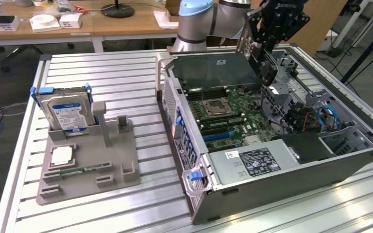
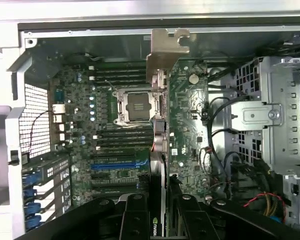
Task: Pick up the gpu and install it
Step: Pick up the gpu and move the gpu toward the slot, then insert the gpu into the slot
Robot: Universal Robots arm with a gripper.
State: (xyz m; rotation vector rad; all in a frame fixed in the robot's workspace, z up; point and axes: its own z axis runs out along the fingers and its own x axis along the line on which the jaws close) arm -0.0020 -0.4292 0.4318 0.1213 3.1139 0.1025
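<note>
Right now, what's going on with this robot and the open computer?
The arm's gripper is shut on the gpu, holding it edge-on above the open case, over the motherboard. The card is not yet seated in a slot. Off to the exterior view's left, a hard drive stands upright in a grey holder on the table, and a memory stick lies in the same holder.

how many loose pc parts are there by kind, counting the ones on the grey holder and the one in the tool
hard drive: 1
silver square chip: 1
green memory stick: 1
gpu, gripped in the tool over the open case: 1
total: 4
</note>
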